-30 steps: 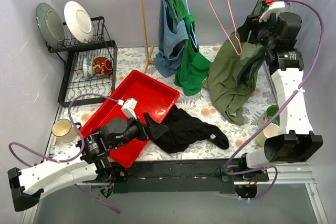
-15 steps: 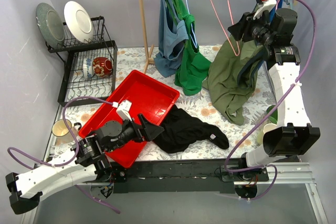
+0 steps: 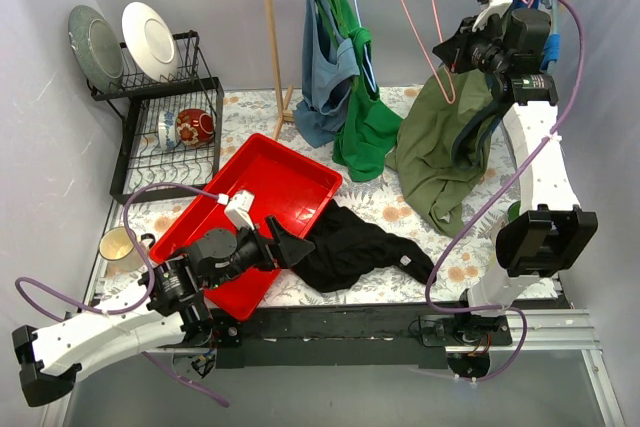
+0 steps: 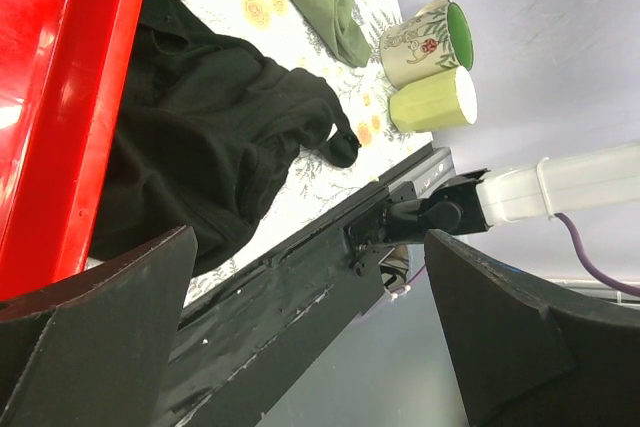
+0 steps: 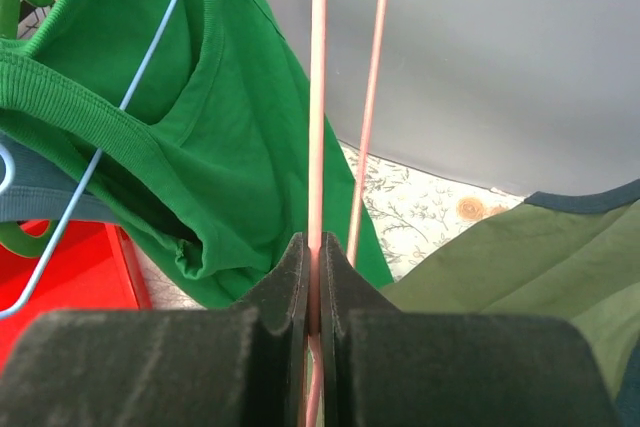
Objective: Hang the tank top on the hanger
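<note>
Hanger (image 5: 317,97) in right claw (image 5: 314,257), high above table (image 3: 390,209)

The floral-patterned counter (image 3: 385,202) is carrying a red tray (image 3: 270,182) at front left, a black tank top (image 3: 350,247) lying crumpled against its right edge, a wire dish rack (image 3: 146,137) at rear left, a cream mug (image 3: 120,245) near the left edge, and a green-lined mug (image 4: 425,42) touching a lime mug (image 4: 432,102) at right.

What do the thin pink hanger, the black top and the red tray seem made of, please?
Thin pink hanger: coated wire, probably; slim, smooth rod. Black top: matte soft fabric, lying in folds. Red tray: likely glossy plastic, showing highlights.
</note>
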Robot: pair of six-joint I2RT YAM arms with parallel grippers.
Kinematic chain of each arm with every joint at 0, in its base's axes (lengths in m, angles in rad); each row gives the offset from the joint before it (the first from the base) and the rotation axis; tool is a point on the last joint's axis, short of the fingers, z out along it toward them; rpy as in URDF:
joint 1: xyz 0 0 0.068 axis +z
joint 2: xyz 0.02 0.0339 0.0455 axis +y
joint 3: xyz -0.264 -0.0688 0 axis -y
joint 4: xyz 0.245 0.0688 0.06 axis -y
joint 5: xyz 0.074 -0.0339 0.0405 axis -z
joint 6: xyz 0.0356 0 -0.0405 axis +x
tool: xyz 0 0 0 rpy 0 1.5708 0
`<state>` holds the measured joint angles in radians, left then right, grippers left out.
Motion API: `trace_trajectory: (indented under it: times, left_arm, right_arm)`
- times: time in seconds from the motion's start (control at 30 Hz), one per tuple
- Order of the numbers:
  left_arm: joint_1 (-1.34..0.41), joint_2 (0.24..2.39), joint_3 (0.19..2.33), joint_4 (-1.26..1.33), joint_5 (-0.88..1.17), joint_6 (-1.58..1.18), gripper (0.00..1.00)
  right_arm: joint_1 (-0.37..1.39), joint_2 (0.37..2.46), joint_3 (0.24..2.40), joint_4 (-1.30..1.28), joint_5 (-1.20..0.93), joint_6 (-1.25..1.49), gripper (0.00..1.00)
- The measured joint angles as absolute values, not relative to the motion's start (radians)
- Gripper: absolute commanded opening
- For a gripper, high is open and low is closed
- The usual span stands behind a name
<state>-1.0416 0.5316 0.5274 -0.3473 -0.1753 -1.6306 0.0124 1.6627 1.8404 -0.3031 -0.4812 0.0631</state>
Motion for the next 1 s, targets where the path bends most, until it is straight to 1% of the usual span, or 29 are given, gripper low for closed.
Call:
trace_trajectory:
  times: [0.33, 0.63, 0.83, 1.0]
  left_arm:
    - [-1.042, 0.579, 0.527, -0.313, -0.167, -1.630, 0.98]
    - [-1.042, 0.565, 0.525, -0.282, -0.142, -1.620, 0.98]
    - [-1.042, 0.565, 0.521, -0.253, -0.125, -1.620, 0.98]
    - [-1.042, 0.611, 0.521, -0.249, -0.112, -1.620, 0.98]
  right_arm:
    - [0.012, 1.630, 1.785, -0.230, -0.475, -0.032, 0.01]
    - [0.010, 1.587, 1.745, -0.180, -0.471, -0.117, 0.01]
    - [0.011, 1.518, 1.674, -0.161, -0.503, -0.157, 0.01]
    - [0.011, 1.460, 1.630, -0.168, -0.511, -0.189, 0.01]
